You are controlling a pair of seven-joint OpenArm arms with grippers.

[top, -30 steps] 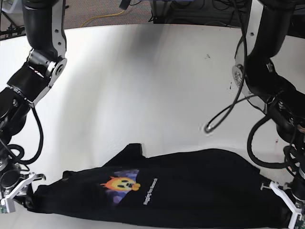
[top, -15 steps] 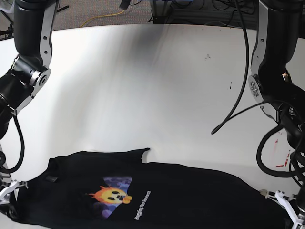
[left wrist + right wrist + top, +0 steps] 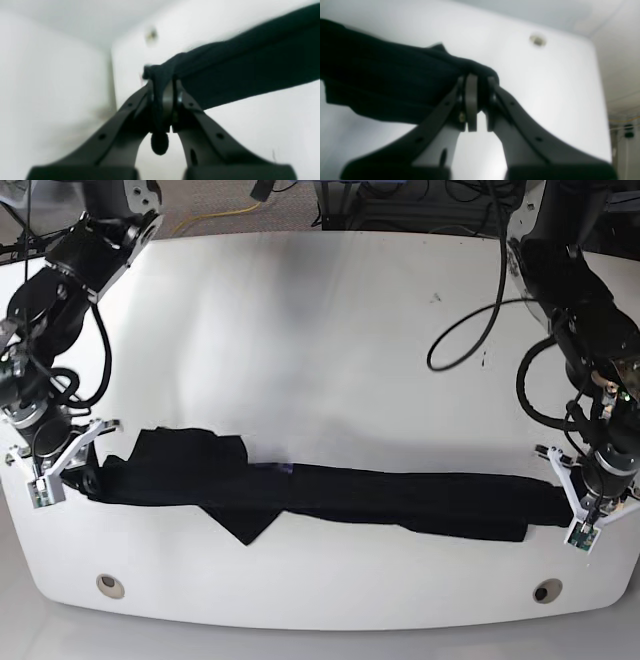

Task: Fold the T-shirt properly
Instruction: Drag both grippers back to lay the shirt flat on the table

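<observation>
Stretched taut across the near part of the tabletop (image 3: 320, 330), the T-shirt (image 3: 380, 495), a long dark band running side to side. At one end, left pincer (image 3: 585, 515) clamped tight on a bunched corner; at the other, right pincer (image 3: 70, 470) pinched closed on its own corner. Long axis straight from pincer to pincer, cloth inward of each. Neither arm nearer: one end apiece. Probably a swing of both ends together next.
</observation>
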